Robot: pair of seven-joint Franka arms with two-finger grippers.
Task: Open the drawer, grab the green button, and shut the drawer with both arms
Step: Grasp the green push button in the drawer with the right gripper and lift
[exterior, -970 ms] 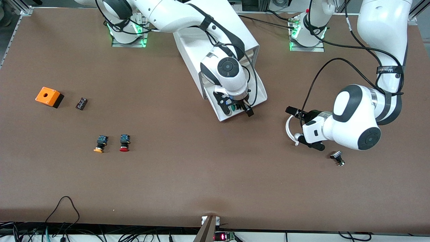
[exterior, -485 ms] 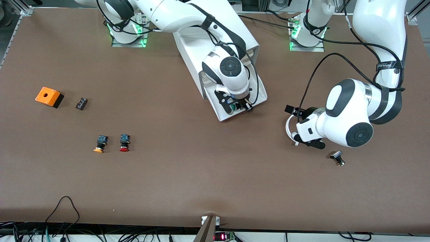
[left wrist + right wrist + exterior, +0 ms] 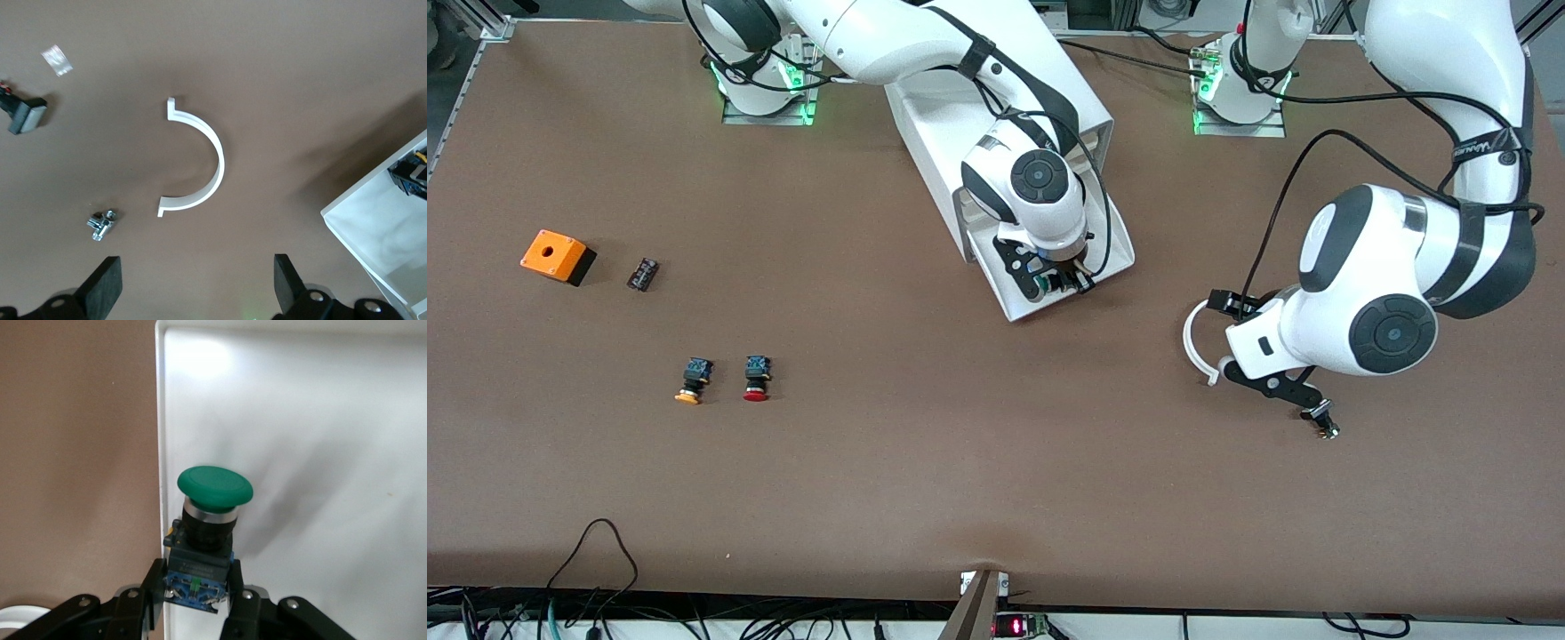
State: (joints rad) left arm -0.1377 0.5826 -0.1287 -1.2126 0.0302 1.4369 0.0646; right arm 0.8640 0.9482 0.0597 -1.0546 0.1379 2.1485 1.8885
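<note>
Item 1, cabinet (image 3: 1005, 116): white, boxy, standing between the two arm bases. I see its lowest drawer (image 3: 1116, 253) pulled out toward the front camera, white floor showing.

Item 2, green-capped button (image 3: 212, 520): inside the open drawer, close to one side wall. I read its green cap pointing away from the wrist, black body below it, blue rear part between the fingers.

Item 3, right gripper (image 3: 1060, 283): reaching down into the drawer, fingers (image 3: 155, 583) clamped on the button's blue rear part.

Item 4, left gripper (image 3: 197, 290): hovering over the bare table toward the left arm's end, fingers spread wide, holding nothing. This arm is moving.

Item 5, white curved piece (image 3: 200, 157): half-ring lying flat on the table under the left gripper.

Item 6, small metal part (image 3: 101, 223): near the half-ring, apart from it.

Item 7, orange-capped button (image 3: 691, 380) and red-capped button (image 3: 757, 379): side by side toward the right arm's end.

Item 8, orange box (image 3: 557, 256): farther from the front camera than those two, a small dark block (image 3: 642, 273) just beside it.
</note>
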